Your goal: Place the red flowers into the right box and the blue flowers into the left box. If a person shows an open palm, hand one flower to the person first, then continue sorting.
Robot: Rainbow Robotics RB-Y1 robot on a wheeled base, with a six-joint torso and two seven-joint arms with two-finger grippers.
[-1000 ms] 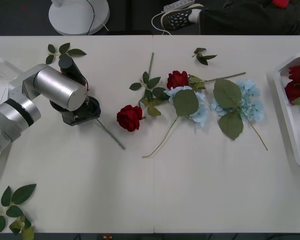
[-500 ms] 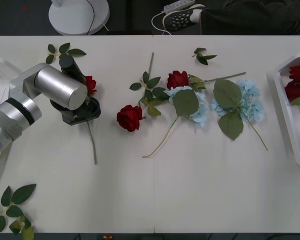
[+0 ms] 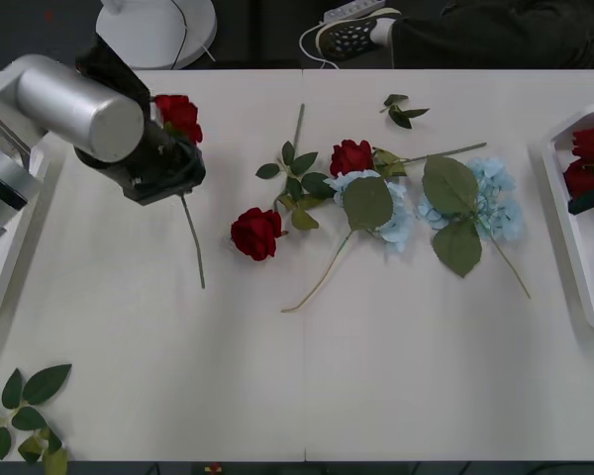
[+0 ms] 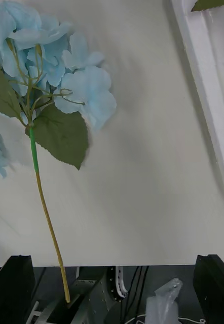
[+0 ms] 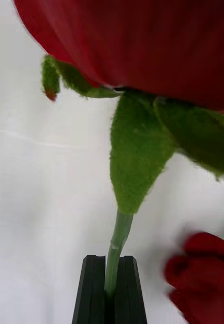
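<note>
1. One red artificial rose (image 3: 179,113) on a thin green stem sits in the left claw (image 3: 174,161), whose black fingers (image 5: 126,288) are pressed together on the stem just under the bloom.
2. Below that claw the stem hangs down toward the white tabletop (image 3: 307,376).
3. Right of the left claw, near it, a second red rose (image 3: 256,234) lies on the tabletop, and farther right a third red rose (image 3: 351,156) lies against two pale blue hydrangea clusters with broad green leaves (image 3: 428,207).
4. Left of the left claw, beside its silver arm, lies the shallow white plastic left tray (image 3: 2,267).
5. Far across from the left claw, the white plastic right tray (image 3: 572,228) holds more red roses (image 3: 586,163).
6. Beyond the right claw's (image 4: 112,291) two black fingers (image 4: 216,286), set apart, lie a blue cluster's long stem and the right tray's rim.
</note>
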